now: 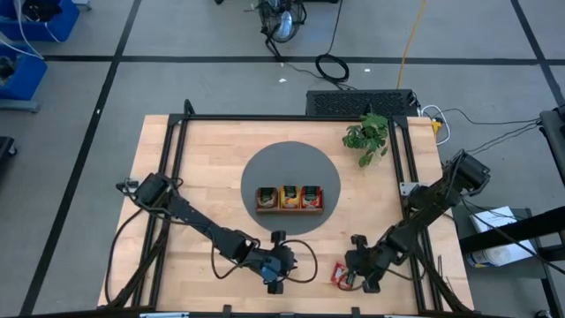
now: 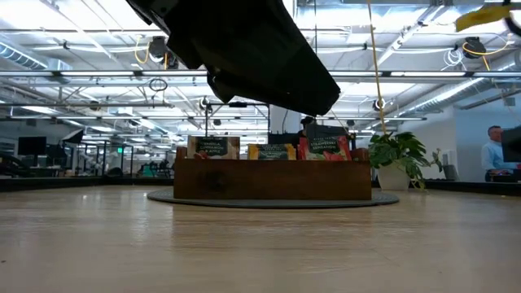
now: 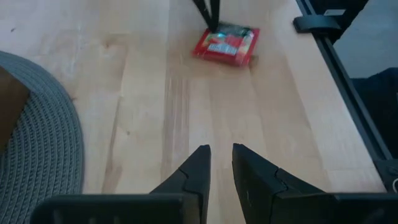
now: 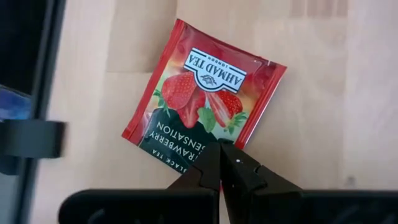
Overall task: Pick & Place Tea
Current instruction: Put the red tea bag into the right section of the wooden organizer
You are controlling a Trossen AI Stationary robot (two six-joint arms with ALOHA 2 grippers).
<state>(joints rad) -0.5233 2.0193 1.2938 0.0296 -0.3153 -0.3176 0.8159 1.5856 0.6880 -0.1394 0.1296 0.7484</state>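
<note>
Red foil catches my eye first: a strawberry tea sachet [image 4: 202,106] is held in my right gripper just above the pale wooden counter [image 1: 194,168], near the front edge on my right side and well apart from the tray. My right gripper [image 4: 220,163] sits low over it, fingers clenched together with the sachet's near edge between them. I judge that pose is for working the thin packet: a flat sachet gives little to pinch, so the closed tips hold it by its edge.

My left gripper [image 3: 221,163] waits above bare wood near the front edge, around the middle of the counter and apart from the sachet, with a narrow gap between its fingers and nothing held. It points toward the sachet, out of my right arm's way.

The wooden three-compartment tray [image 1: 289,208] stands on the round grey mat [image 1: 265,168] at the counter's middle. Its compartments already hold upright sachets, dark green [image 2: 212,146] at one end, orange-yellow [image 2: 273,151] in the middle and red [image 2: 324,147] at the other, so the loose one most likely belongs with the reds. A potted plant [image 1: 367,136] stands at the back right, clear of the work.
</note>
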